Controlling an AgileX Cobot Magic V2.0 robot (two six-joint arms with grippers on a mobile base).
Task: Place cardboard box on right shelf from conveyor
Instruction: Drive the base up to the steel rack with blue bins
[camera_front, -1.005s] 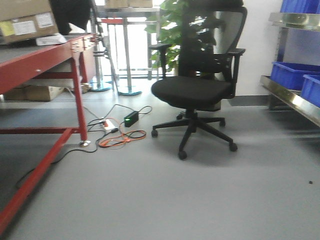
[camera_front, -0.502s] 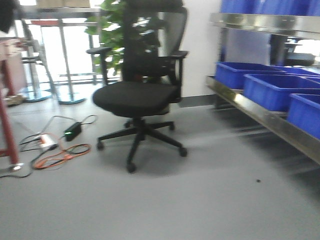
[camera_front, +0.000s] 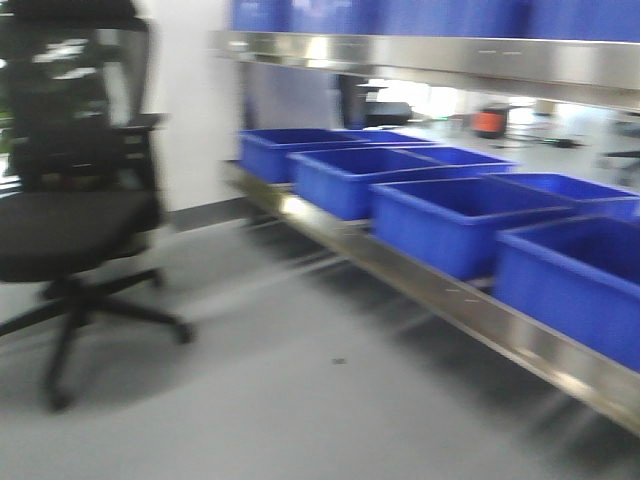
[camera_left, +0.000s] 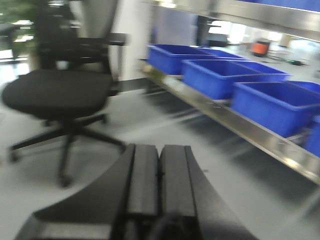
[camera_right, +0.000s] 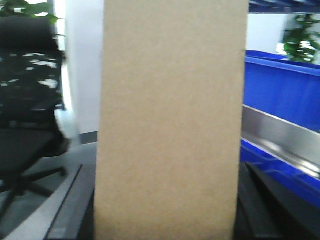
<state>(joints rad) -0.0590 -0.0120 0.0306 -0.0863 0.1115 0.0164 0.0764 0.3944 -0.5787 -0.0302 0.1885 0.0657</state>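
The plain tan corrugated cardboard box stands upright and end-on in the right gripper; dark fingers flank its lower sides, and the jaws appear spread to the box's width and closed against it. The box is clear of the conveyor, which appears in no view, and is not yet on the polished stainless-steel right shelf. The left gripper has its fingers pressed together, with nothing between them.

Judged step: carrying the box to the shelf. Recommendations:
- hold the box upright and firmly clamped;
- approach square to the front rail;
- lift clear of the rail and of the rims of the blue plastic bins, which fill the visible lower tier;
- find a bare stretch first;
- release only once the base is borne;
- pass well apart from the black mesh office chair on the grey floor.

Limits of inspection:
- all views are blurred;
- the box blocks most of the right wrist view, and its top and base are cut off;
- pad contact is not visible;
- the upper tier's surface is hidden behind its rail;
- free shelf space cannot be confirmed.
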